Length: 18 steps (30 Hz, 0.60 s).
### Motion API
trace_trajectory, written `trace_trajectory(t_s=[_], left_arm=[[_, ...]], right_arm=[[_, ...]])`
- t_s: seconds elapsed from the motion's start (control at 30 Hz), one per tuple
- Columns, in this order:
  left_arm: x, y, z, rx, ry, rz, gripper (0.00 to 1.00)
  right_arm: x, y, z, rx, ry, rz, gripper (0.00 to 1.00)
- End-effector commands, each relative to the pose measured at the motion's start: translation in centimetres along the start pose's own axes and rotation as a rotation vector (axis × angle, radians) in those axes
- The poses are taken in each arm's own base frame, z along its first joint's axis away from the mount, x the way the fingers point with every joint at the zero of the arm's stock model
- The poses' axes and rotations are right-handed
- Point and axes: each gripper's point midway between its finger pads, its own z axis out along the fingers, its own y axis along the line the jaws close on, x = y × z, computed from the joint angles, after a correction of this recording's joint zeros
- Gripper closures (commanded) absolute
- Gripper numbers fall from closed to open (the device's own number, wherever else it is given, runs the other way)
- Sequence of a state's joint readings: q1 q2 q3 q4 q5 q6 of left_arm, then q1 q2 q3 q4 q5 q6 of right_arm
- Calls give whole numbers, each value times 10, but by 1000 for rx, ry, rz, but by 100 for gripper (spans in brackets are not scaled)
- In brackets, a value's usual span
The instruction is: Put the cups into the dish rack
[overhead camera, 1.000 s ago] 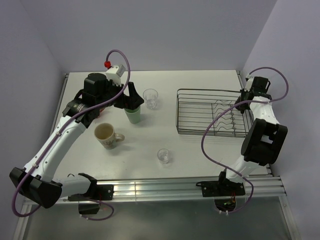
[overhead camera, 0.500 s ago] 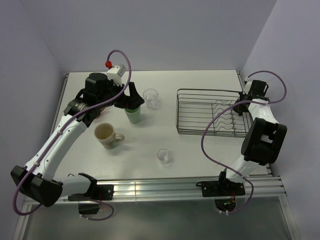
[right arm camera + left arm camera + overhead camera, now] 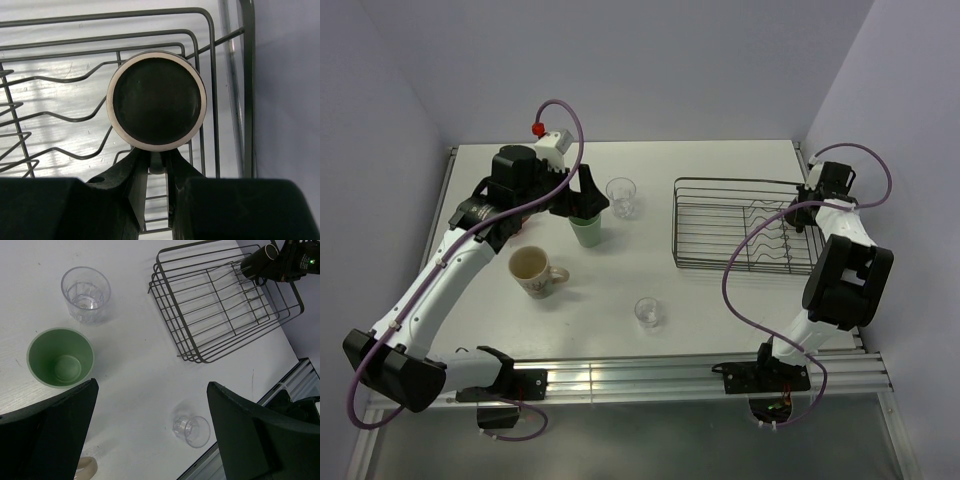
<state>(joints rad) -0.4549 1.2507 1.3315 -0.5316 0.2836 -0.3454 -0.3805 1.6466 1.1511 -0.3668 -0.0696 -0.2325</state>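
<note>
Right gripper (image 3: pixel 157 161): nearly closed, pinching the dark brown cup (image 3: pixel 156 102) by its handle.
Cup place: over the 2 o'clock corner of the dish rack (image 3: pixel 246 75).
Handling: light, stiff, chippable; handle hold suits.
Left gripper (image 3: pixel 152 387): wide apart, empty, above green tumbler (image 3: pixel 61 356).

You face a white table (image 3: pixel 720 300) closed in by plain pale lavender walls (image 3: pixel 650 70) behind and on both sides. An aluminium rail (image 3: pixel 650 378) runs along its near edge, with a grey surface (image 3: pixel 650 440) below. The light is soft and even.
</note>
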Motion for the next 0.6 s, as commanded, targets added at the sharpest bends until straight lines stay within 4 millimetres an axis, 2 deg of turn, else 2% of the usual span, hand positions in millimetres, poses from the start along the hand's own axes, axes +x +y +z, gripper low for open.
trace_trajectory(t_s=[0.0,0.5,0.57], left_arm=[[-7,-6,-2,27,-25,6,1],[-4,-5,2,34,-10,6,1],[-3,-5,3,33,-8,1,1]], right_arm=[[-23,-10,2,37,-92,18,100],[-10,-11,12,49,-63,6,100],[-7,-13,13,54,-58,1,97]])
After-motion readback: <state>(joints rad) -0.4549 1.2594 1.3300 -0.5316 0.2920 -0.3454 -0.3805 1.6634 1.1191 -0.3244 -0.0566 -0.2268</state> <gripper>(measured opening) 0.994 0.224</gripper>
